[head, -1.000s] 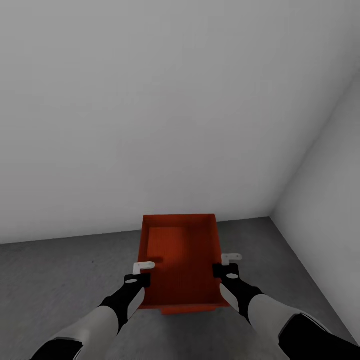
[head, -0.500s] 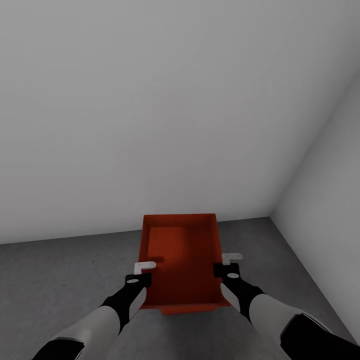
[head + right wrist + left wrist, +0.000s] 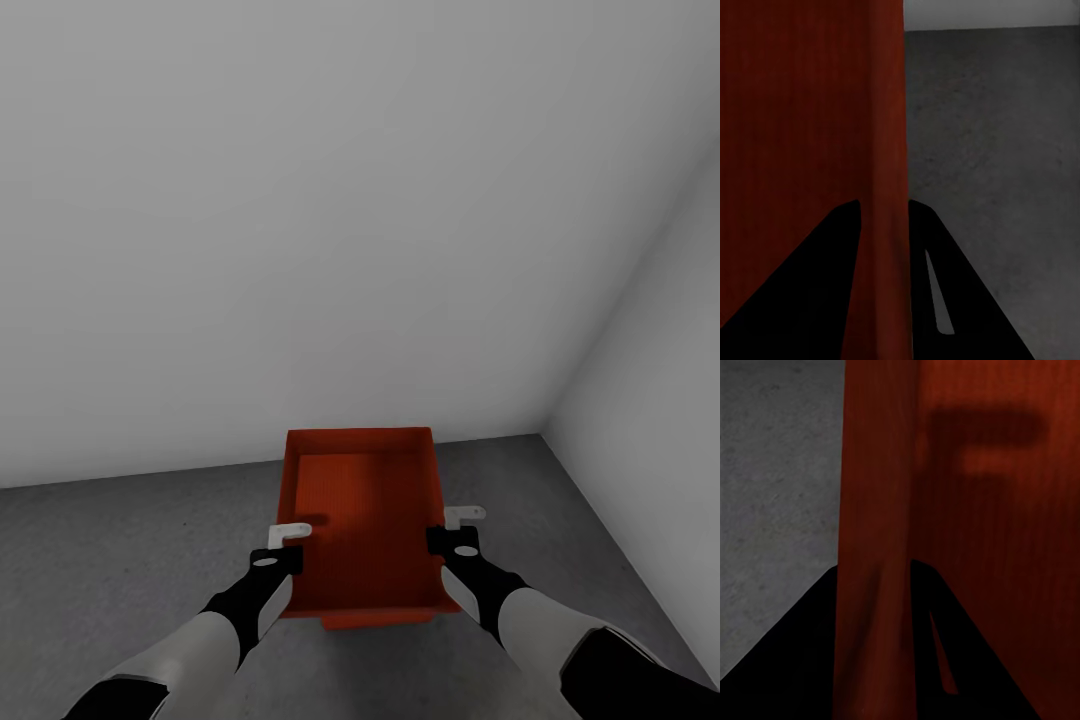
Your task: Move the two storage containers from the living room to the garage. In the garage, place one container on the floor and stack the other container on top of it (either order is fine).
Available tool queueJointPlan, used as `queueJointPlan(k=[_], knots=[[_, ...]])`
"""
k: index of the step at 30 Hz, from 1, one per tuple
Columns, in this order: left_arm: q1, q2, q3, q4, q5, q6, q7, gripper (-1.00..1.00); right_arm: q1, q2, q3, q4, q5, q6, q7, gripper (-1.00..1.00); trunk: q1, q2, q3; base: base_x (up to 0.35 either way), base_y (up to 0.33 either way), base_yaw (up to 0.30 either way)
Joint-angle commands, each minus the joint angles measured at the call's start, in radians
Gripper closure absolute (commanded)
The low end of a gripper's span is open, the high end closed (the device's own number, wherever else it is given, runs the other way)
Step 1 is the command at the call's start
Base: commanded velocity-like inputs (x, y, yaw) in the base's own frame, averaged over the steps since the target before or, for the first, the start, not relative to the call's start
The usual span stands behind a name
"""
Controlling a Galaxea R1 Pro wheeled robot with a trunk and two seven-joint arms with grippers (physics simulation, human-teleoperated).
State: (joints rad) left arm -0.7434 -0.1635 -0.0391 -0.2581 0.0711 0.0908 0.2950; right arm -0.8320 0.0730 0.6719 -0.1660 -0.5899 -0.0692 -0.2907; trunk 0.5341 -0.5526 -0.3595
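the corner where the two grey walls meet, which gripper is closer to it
Right. The right gripper clamps the container's wall on the corner's side; the left gripper clamps the opposite wall, farther away.

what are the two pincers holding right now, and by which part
Both hold the orange-red storage container: the left pincer straddles its left side wall, the right pincer its right side wall.

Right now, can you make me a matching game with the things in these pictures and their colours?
Things:
1. storage container
2. garage floor
3. wall
4. left gripper

Colours:
A. pale grey
B. orange-red
C. dark mottled grey
D. black fingers

Pairs: 1-B, 2-C, 3-A, 4-D
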Motion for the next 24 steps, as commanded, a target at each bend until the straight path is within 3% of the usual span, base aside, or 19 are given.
queueJointPlan(k=[1,6,12,21,24], knots=[[-0.001,0.014,0.019,-0.004,-0.013,0.007,0.030,1.00,-0.001,-0.002,-0.010,0.063,-0.008,-0.007,-0.005,1.00,0.004,-0.009,-0.004,0.000,0.000,0.000],[-0.001,0.015,0.019,-0.004,-0.013,0.007,0.030,1.00,-0.001,-0.002,-0.010,0.063,-0.008,-0.007,-0.005,1.00,0.023,-0.044,-0.020,0.000,0.000,0.000],[-0.001,0.015,0.019,-0.004,-0.013,0.007,0.030,1.00,-0.001,-0.002,-0.009,0.063,-0.008,-0.007,-0.005,1.00,0.023,-0.044,-0.020,0.000,0.000,0.000],[-0.001,0.015,0.019,-0.004,-0.013,0.007,0.030,1.00,-0.001,-0.002,-0.010,0.063,-0.008,-0.007,-0.005,1.00,0.058,-0.107,-0.048,0.000,0.000,0.000],[-0.001,0.015,0.019,-0.004,-0.013,0.007,0.031,1.00,-0.001,-0.002,-0.010,0.063,-0.008,-0.007,-0.005,1.00,0.058,-0.107,-0.048,0.000,0.000,0.000]])
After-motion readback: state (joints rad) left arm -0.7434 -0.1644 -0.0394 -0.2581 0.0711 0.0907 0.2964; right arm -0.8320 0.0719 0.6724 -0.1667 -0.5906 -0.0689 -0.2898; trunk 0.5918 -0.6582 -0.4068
